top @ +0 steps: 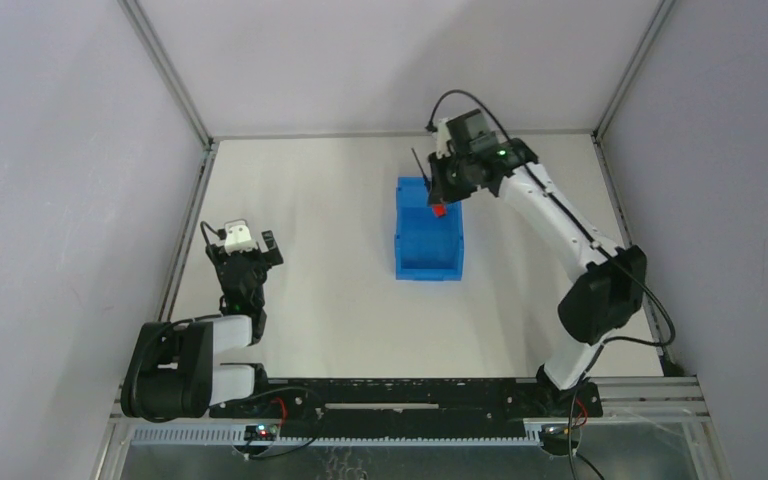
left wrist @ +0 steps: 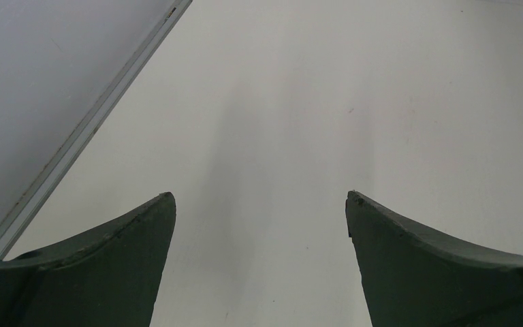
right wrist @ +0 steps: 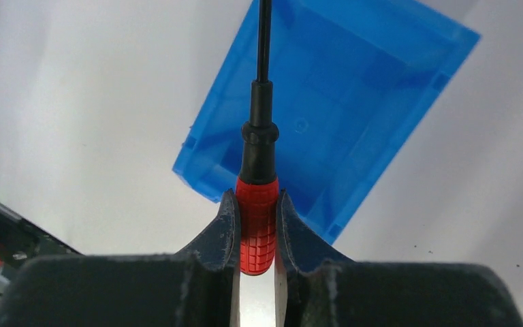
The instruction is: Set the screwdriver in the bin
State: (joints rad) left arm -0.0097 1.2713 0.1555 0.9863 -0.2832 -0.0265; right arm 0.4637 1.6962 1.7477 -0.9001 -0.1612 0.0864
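As the right arm stretches out over the far part of the white table (top: 310, 300) in the top external view, the right gripper (top: 440, 197) hangs above the far end of the bright blue rectangular plastic bin (top: 428, 245), clamped on the small screwdriver with a red handle and thin dark shaft (top: 439, 210). The red handle shows just below the gripper, over the bin's far right corner, while the shaft pokes out past the bin's far left corner. The left gripper (top: 252, 243) sits well apart from the bin, low over the table near the left edge, with nothing in it.

From the left wrist view, the left gripper (left wrist: 259, 197) is spread wide, its two dark green fingers (left wrist: 109, 262) framing bare table surface. A pale metal rail (left wrist: 88, 129) runs diagonally beyond the left finger, with a grey wall (left wrist: 34, 68) behind it.

From the right wrist view, the right gripper (right wrist: 255, 204) is pinched narrowly around the knurled red handle of the screwdriver (right wrist: 259, 143), both fingers (right wrist: 221, 231) touching its sides. A black collar and the thin shaft extend straight out from the fingertips. The bin (right wrist: 361, 95) lies beneath and beyond the fingertips, set at an angle, and the shaft crosses over its open interior without touching it.
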